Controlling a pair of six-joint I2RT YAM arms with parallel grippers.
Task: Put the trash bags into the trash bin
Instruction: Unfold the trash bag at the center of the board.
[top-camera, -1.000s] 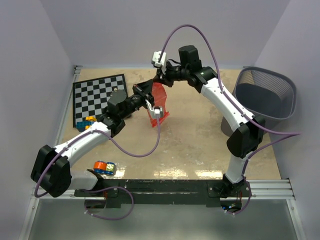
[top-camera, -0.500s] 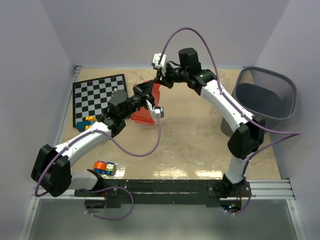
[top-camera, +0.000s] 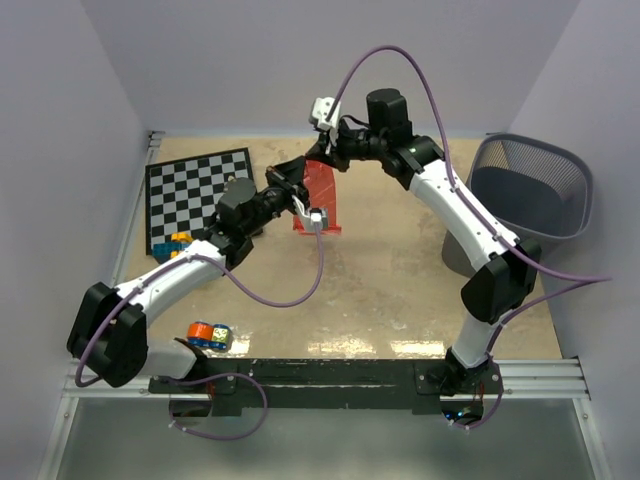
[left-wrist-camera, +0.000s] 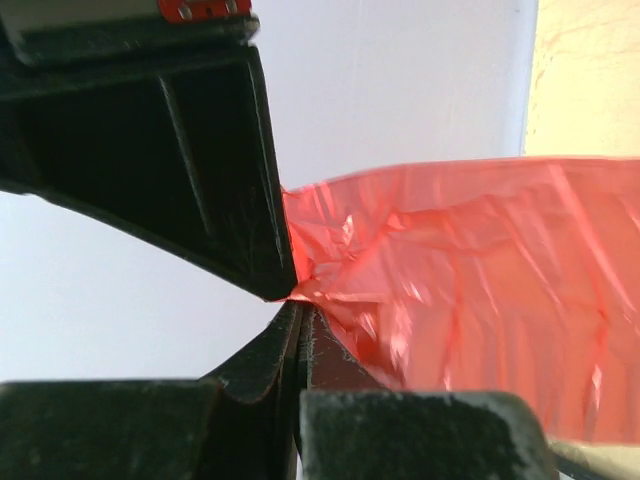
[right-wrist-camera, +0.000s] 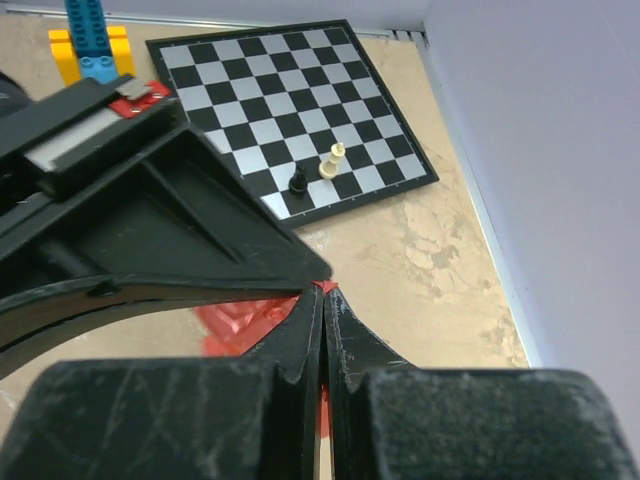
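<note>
Left jaws and right jaws are both pinched shut on the thin red plastic trash bag (top-camera: 320, 205). It is not yet in the dark grey wire-mesh trash bin (top-camera: 560, 165).

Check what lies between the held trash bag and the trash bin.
In the top view, only bare table separates trash bag from trash bin; the right arm's white link passes above it.

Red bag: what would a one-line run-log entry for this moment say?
left gripper: shut on trash bag | right gripper: shut on same bag | trash bin: at right, bag not in it yet
</note>
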